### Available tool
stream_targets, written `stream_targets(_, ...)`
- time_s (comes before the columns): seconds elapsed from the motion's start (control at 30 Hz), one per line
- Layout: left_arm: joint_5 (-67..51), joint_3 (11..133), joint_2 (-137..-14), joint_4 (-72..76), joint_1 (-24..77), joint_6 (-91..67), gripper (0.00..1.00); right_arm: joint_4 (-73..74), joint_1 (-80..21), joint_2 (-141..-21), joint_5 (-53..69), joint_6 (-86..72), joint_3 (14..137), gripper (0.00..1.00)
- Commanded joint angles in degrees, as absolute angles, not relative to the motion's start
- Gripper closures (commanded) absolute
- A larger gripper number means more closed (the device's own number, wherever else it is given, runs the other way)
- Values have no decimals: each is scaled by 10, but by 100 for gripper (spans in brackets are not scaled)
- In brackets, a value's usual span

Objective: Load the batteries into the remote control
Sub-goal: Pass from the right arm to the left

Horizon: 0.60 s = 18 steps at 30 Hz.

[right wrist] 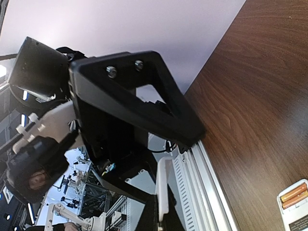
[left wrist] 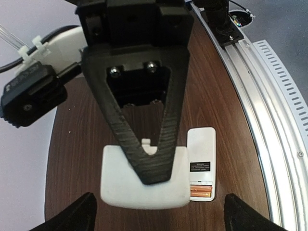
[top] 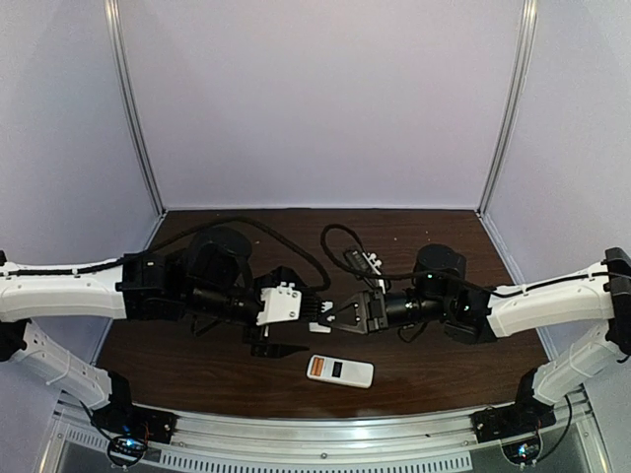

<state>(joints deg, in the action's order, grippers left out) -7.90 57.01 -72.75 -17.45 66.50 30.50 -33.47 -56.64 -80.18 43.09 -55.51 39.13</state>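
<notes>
The remote control lies back up on the table near the front edge, below both grippers. Two orange batteries sit side by side in its open compartment, which also shows in the right wrist view. My right gripper is shut on the small white cover piece, holding it above the table just behind the remote. The cover shows edge-on in the right wrist view. My left gripper is open and empty, its fingers spread either side of the cover.
The metal rail runs along the table's front edge close to the remote. Black cables loop over the table behind the grippers. Pale lavender walls close in the back and sides.
</notes>
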Motion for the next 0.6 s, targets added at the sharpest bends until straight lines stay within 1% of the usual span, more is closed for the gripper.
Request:
stream_targets(0.0,-86,591,-754,-179,668,302,7,-393,-565,-810,422,-578,381,100)
stream_targets(0.2,-83,599,-769,-172,668,292,14,-404,-564,-816,423,-583,372,100)
stream_targets(0.33,-65,602,-770,-166,668,291,14,-407,-564,-820,424,-586,368,100)
stream_targets(0.5,-78,613,-772,-165,668,293,11,-414,-564,-826,424,-589,365,100)
stream_targets(0.57,-97,617,-776,-168,668,294,17,-419,-564,-829,426,-591,365,100)
